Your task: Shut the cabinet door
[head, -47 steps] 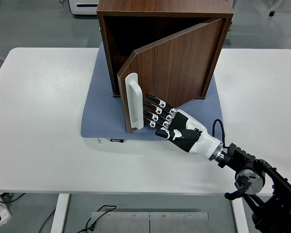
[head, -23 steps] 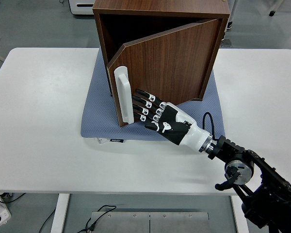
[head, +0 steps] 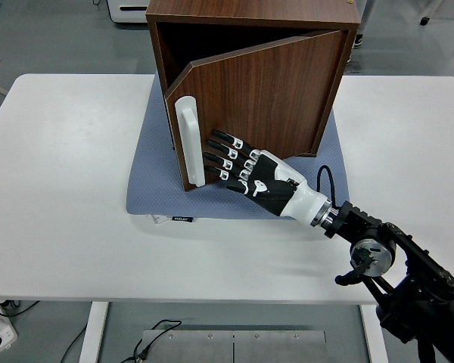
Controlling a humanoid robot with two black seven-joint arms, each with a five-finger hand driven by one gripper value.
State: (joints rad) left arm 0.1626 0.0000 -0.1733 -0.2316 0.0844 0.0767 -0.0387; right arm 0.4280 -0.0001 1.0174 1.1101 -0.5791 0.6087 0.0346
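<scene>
A dark wooden cabinet [head: 251, 15] stands on a blue-grey mat [head: 155, 174] at the table's back middle. Its door [head: 272, 98], hinged on the right, stands partly open, with a narrow gap at the left showing the dark inside. A white vertical handle [head: 189, 142] sits at the door's free left edge. My right hand [head: 231, 159] comes in from the lower right, its fingers [head: 221, 155] stretched flat against the door's lower front, just right of the handle. It holds nothing. My left arm is out of view.
The white table [head: 60, 181] spreads to the left and right of the mat. A white device [head: 129, 9] stands on the floor behind the table at the top left. Cables lie on the floor below the near edge.
My right hand has pushed leftward and away from me against the door. The door has swung further shut, its handle edge moving left and back towards the cabinet. The cabinet also shifted slightly left.
</scene>
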